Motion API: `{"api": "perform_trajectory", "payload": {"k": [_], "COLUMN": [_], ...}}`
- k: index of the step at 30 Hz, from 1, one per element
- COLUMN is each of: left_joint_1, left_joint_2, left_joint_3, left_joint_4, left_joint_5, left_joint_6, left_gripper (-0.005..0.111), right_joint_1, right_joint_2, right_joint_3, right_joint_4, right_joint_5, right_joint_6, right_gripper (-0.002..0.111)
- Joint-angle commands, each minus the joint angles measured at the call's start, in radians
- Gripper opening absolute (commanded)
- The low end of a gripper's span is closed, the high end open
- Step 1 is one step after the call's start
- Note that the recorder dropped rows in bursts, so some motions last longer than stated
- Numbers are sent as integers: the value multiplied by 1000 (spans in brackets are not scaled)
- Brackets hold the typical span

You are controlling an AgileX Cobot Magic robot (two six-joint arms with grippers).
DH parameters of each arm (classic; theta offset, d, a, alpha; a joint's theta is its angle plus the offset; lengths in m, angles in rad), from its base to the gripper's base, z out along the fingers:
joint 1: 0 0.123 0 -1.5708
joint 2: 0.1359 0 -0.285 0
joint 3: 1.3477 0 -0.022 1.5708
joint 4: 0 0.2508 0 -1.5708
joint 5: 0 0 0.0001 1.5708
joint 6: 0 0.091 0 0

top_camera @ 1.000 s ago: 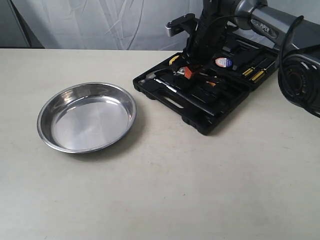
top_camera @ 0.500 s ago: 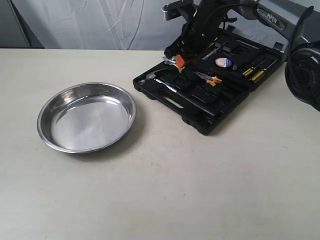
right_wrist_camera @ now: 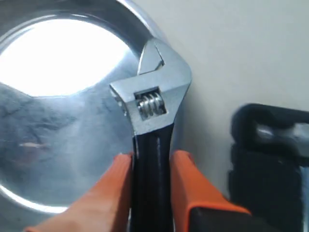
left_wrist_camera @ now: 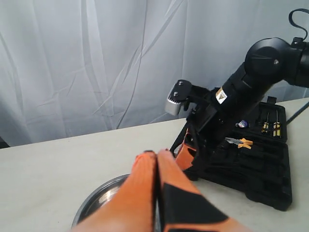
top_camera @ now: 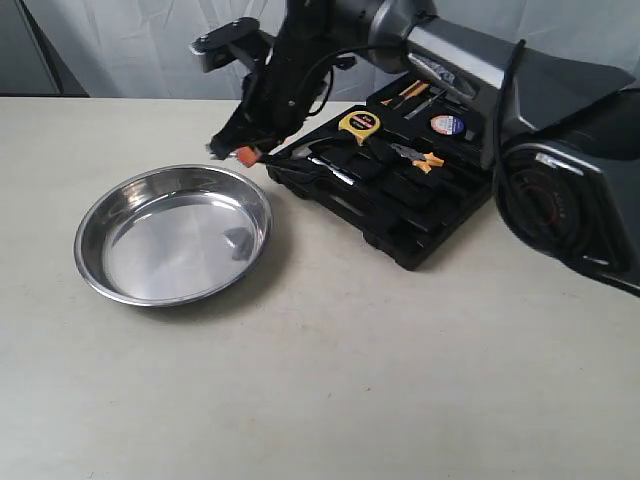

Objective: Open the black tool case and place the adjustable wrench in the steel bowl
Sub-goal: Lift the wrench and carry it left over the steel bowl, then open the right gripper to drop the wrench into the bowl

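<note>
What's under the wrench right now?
Right wrist view: the wrench head hangs over the rim of the bowl, shiny inside on one side, bare table on the other. Whatever lies under the handle is covered by the right gripper.

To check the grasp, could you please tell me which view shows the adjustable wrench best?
The right wrist view: the adjustable wrench fills it, black handle clamped in the right tool, silver head sharp. The exterior view shows only a blurred bit at the tool; in the left wrist view I cannot make it out.
</note>
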Motion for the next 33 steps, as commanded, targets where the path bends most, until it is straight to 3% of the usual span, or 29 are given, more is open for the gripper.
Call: {"api": "perform_trajectory", "payload": {"k": [1,8,21,28,33], "left_joint_1": [-3,-3,-3,-3,-3], "left_joint_2": [-7,-9,-96,-160,-245], "left_joint_3": [4,4,4,7,43], "left_joint_4": [3,6,8,181,228], "left_joint_5": [-5,12,68,183,151], "left_joint_6": [-7,-26,-34,-186,-213], "left_gripper": [0,0,0,0,0], "right_joint_1": [70,148,156,156,156], "right_joint_2": [-16,33,133,160,138], "right_joint_3": [-5,-5,-5,-5,-5], "right_joint_4": [6,17,118,118,110], "right_joint_5": [-50,-125,-240,-232,-206], "right_joint_6": [-10,-10,-8,-4,15], "right_gripper": [-1,-1,0,37,43]}}
